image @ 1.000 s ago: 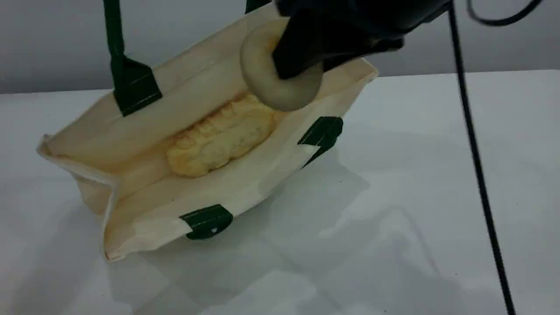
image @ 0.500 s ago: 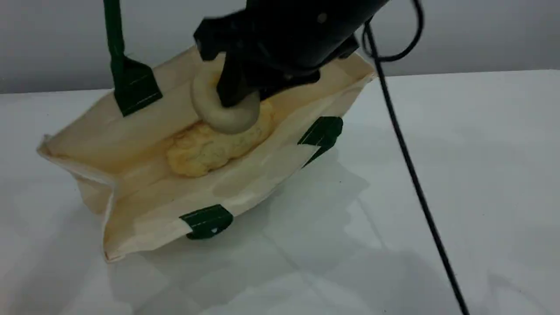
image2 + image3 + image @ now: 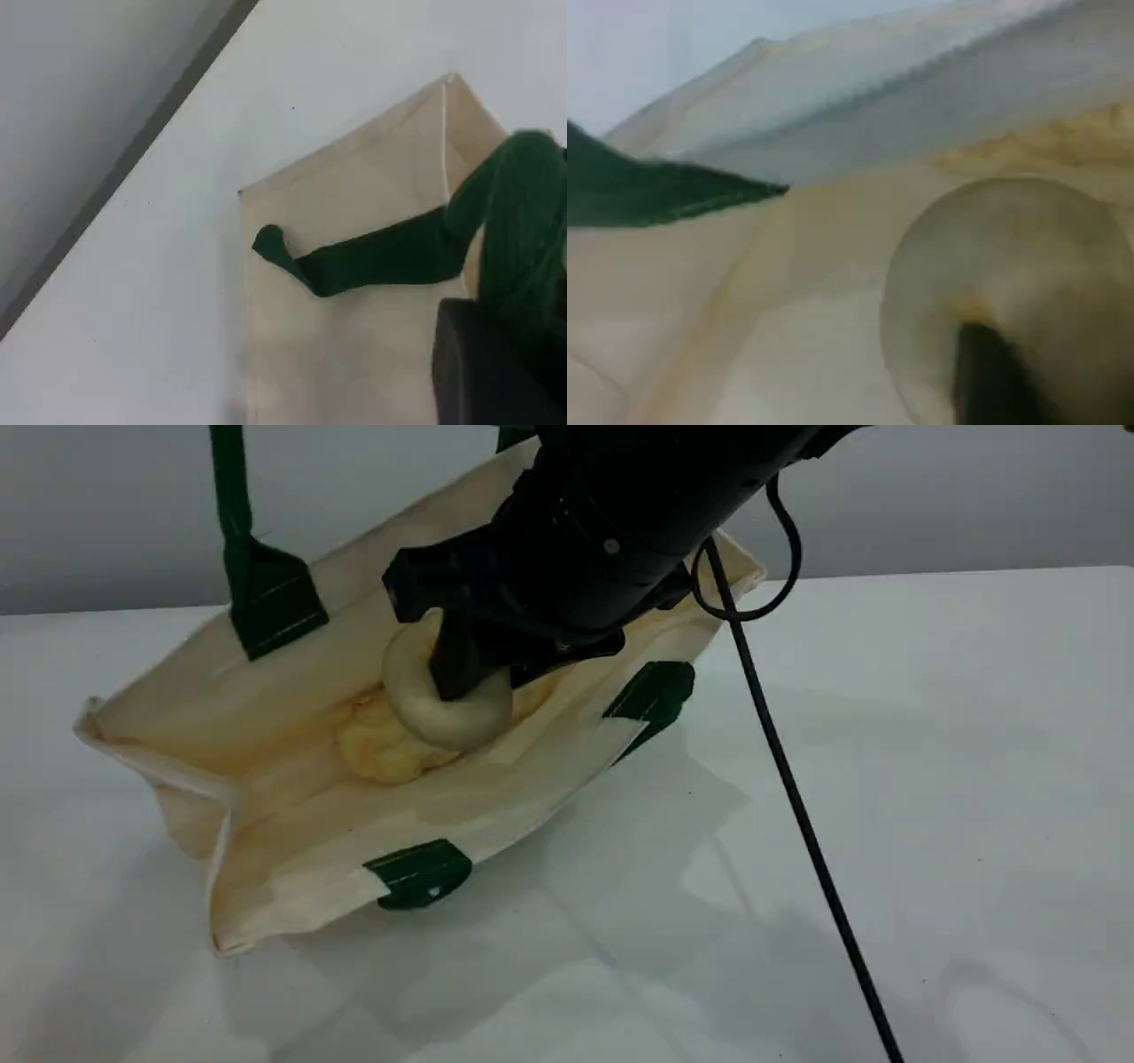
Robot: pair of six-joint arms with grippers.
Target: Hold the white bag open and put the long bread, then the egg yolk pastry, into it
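Note:
The white bag (image 3: 292,841) lies open on the table, its mouth toward the camera. A dark green strap (image 3: 232,496) runs taut up out of the scene view. In the left wrist view my left gripper (image 3: 509,354) is shut on that strap (image 3: 518,212) above the bag's side (image 3: 354,354). The long bread (image 3: 376,748) lies inside the bag. My right gripper (image 3: 461,673) reaches into the bag, shut on the egg yolk pastry (image 3: 425,708), which is held above the bread. In the right wrist view a dark fingertip (image 3: 988,376) presses the pastry (image 3: 1028,266), with the bread (image 3: 1045,146) behind.
The right arm's black cable (image 3: 797,815) hangs from the arm and crosses the white table (image 3: 930,691) toward the front right. Green stitched patches (image 3: 416,872) mark the bag's near rim. A grey wall stands behind the table.
My right gripper has carried the pastry down and left, from above the bag's back rim to inside the bag above the long bread. The bag and its strap have stayed put.

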